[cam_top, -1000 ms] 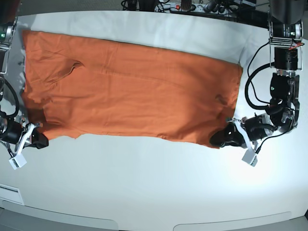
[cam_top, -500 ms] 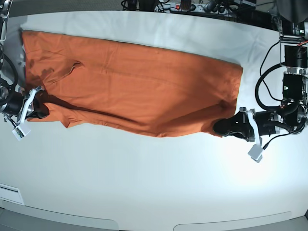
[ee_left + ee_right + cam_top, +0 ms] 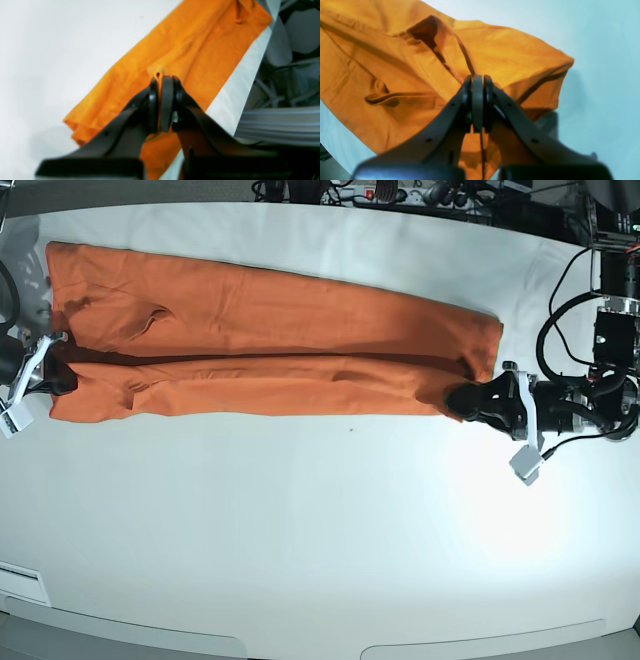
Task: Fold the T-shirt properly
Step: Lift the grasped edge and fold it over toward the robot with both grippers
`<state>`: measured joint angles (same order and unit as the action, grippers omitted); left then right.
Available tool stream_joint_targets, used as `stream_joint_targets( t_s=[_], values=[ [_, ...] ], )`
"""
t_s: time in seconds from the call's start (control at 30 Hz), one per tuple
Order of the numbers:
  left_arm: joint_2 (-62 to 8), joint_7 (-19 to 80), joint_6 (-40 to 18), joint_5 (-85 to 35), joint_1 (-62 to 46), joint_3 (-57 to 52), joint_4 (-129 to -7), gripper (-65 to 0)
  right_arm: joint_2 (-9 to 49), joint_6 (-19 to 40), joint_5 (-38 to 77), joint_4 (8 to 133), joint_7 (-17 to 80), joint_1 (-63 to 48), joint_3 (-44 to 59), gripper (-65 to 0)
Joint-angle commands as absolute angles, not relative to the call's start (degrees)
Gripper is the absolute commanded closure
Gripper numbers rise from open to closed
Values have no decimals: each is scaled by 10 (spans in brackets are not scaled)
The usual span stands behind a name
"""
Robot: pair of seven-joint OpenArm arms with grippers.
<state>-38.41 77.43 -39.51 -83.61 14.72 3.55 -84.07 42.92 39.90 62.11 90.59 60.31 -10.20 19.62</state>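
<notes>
The T-shirt (image 3: 270,350) lay stretched lengthwise across the far half of the white desk (image 3: 320,530), its near long edge lifted and doubled over the middle, a dark crease running along the fold. At the end on the base view's right, the left gripper (image 3: 468,400) was clamped on the folded edge; its wrist view showed the jaws pressed together with orange fabric pinched between them. At the opposite end, the right gripper (image 3: 58,370) likewise held the cloth, jaws closed on a bunched corner
</notes>
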Motion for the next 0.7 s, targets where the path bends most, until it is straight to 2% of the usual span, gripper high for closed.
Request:
stream_joint_targets(
  t_s=[0.0, 0.3, 0.67],
  values=[
    [-401, 772, -400, -850, 155, 31, -858, 0, 445, 400, 630, 922, 598, -98, 204, 0],
    [-459, 772, -400, -850, 149, 31, -916, 0, 445, 400, 630, 1009, 630, -100, 204, 0],
    [-475, 772, -400, -850, 149, 31, -920, 0, 445, 400, 611, 1012, 648, -100, 204, 0]
  ],
)
